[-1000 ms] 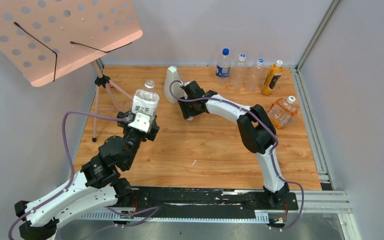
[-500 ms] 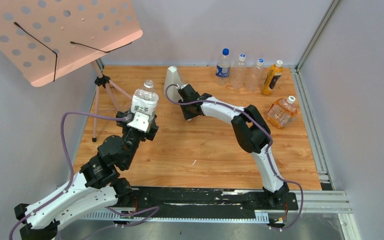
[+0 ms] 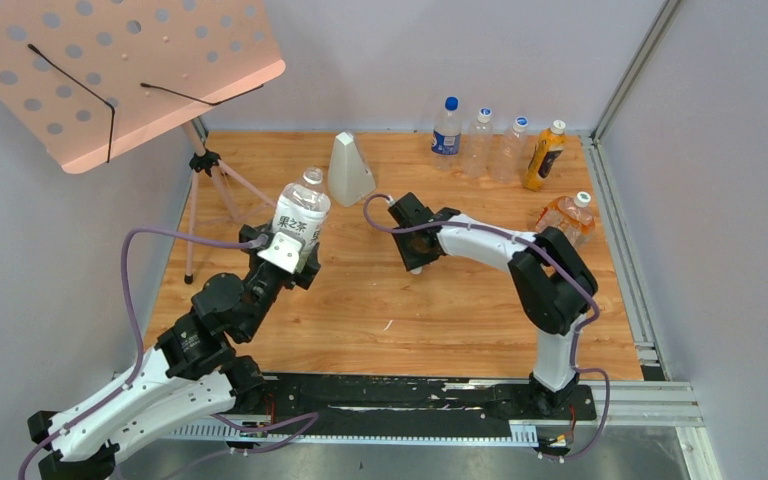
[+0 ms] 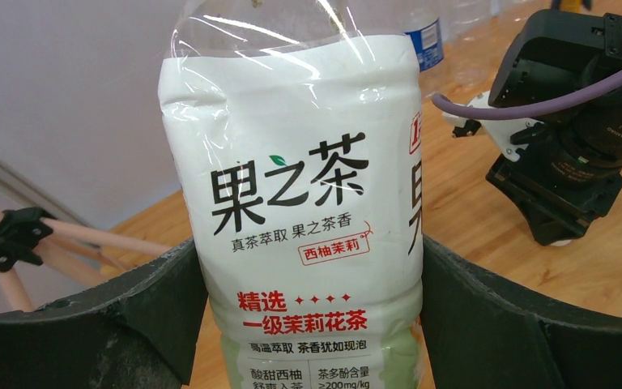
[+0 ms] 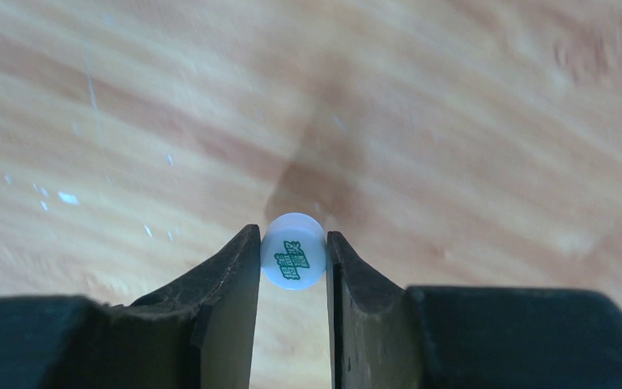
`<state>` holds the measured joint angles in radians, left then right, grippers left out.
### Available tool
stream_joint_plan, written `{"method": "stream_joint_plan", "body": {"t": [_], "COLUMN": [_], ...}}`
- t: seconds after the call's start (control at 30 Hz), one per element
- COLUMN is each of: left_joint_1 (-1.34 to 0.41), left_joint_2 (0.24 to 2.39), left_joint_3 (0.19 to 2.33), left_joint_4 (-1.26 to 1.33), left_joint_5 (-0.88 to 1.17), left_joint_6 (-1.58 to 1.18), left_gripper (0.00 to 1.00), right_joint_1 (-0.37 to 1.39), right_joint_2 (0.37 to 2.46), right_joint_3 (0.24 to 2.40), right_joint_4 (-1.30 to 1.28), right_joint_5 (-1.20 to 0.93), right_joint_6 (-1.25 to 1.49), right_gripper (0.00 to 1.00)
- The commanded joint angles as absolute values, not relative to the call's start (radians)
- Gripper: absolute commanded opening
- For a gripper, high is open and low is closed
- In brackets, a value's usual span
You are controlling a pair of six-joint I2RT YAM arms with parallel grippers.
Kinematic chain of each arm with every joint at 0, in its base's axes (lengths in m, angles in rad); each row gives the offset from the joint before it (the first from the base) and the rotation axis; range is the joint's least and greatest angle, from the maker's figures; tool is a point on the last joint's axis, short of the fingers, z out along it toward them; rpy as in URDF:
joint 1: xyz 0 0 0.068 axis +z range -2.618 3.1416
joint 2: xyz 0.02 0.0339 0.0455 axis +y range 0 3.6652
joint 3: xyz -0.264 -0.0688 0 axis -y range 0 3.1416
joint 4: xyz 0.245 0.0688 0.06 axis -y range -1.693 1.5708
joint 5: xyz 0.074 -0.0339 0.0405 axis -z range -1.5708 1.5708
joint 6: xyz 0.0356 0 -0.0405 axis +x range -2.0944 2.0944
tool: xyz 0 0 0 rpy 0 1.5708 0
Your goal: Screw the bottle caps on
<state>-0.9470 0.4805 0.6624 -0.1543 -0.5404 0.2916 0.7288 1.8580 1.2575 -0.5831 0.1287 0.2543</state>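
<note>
My left gripper (image 3: 295, 245) is shut on the larger bottle (image 3: 301, 212), holding it up at the table's left, tilted a little to the right. In the left wrist view its white and green label (image 4: 300, 162) fills the gap between both fingers (image 4: 162, 308). The bottle's neck (image 3: 312, 178) has no cap. My right gripper (image 3: 418, 262) is at mid-table, pointing down. It is shut on a small white bottle cap (image 5: 293, 253) with green print, pinched between the fingertips above the wood. The smaller orange-labelled bottle (image 3: 563, 222) stands upright at the right.
A white wedge-shaped object (image 3: 348, 168) stands at the back centre. A row of bottles lines the back edge: a blue-labelled one (image 3: 447, 125), two clear ones (image 3: 478, 140) and an orange juice bottle (image 3: 544, 155). A pink perforated stand (image 3: 120, 70) on a tripod (image 3: 210, 175) overhangs the left.
My right gripper closed on the cap beside the white wedge and carried it right and nearer, to mid-table. My left arm shifted the bottle slightly right and tilted it.
</note>
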Motion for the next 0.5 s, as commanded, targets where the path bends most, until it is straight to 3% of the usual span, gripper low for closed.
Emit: {"method": "stream_joint_plan", "body": {"t": [0.0,0.27,0.47], "left_joint_1": [-0.942,-0.942,-0.941], "left_joint_2": [0.446,0.446,0.473], "left_joint_3": [0.604,0.512,0.511], "left_joint_4": [-0.042,0.061,0.074], "left_joint_5": [-0.355,-0.063,0.072], "left_joint_6": [0.315,0.343,0.332], "left_gripper": [0.3,0.29,0.26], "right_joint_1": [0.732,0.731,0.732], "right_joint_2": [1.723,1.611,1.576], "right_joint_3": [1.13,0.992,0.961], "right_joint_4": [-0.606,-0.605,-0.598], "right_joint_5": [0.123,0.123,0.107], "right_joint_6": [0.342,0.411,0.427], "right_gripper": [0.18,0.24,0.39]}}
